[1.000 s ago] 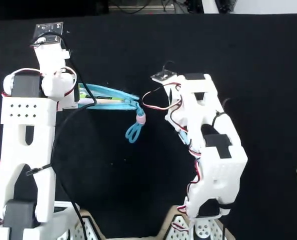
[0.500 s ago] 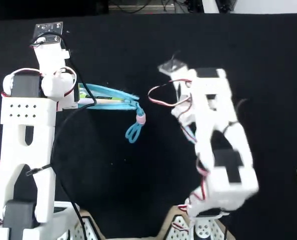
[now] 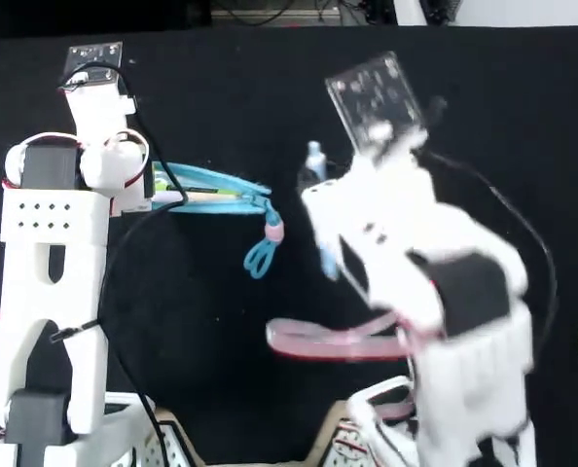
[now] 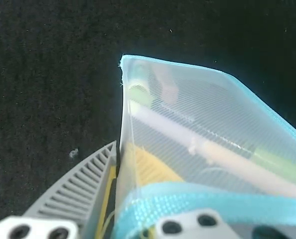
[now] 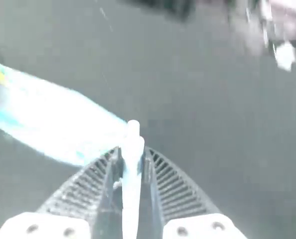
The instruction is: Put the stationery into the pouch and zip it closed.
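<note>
The right gripper [image 5: 132, 153] has its two ribbed grey fingers [image 5: 95, 174] closed against a thin pale blue pen [image 5: 132, 133], whose rounded tip sticks out just past the fingertips. Beyond it, a blurred light blue pouch [image 5: 53, 122] lies on the dark table [image 5: 213, 104], with a spot of yellow at its far end.

Pouch [image 4: 203, 124] — ribbed transl. plastic.

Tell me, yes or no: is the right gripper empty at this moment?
No, the jaws of the right gripper are shut on a pale blue pen.
</note>
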`<state>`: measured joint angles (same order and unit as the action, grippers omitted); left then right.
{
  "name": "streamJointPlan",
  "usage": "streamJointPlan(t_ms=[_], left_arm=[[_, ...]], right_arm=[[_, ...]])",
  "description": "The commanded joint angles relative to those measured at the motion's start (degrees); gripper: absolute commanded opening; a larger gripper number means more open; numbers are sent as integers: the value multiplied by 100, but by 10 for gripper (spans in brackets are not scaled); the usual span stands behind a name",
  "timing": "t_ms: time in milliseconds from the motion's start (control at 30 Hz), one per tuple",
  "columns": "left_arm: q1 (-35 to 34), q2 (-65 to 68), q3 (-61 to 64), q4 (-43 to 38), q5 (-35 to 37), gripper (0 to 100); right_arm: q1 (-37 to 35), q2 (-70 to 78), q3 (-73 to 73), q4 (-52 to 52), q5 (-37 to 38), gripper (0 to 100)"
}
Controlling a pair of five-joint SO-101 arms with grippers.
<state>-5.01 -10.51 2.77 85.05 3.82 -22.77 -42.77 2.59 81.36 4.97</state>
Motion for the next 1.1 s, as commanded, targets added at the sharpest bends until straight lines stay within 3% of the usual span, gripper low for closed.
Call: streamJointPlan(t_ms=[0,333,633,867,1067], left_arm=[[-163,79,356,-26,62,30],[-163,79,356,-26,62,30],[-163,79,356,-18,44,30],[-163,79,356,-18,44,30],[-163,79,356,-18,35,30]], right_arm=[[-554,-497,-251,-686,-114,11],[-1591,-769,-277,-1925,-114,11],[-1565,-769,251,-2637,-62,11],[-897,-769,1138,-3411,-62,11],[-615,-857,1226,-3314,-105,11]])
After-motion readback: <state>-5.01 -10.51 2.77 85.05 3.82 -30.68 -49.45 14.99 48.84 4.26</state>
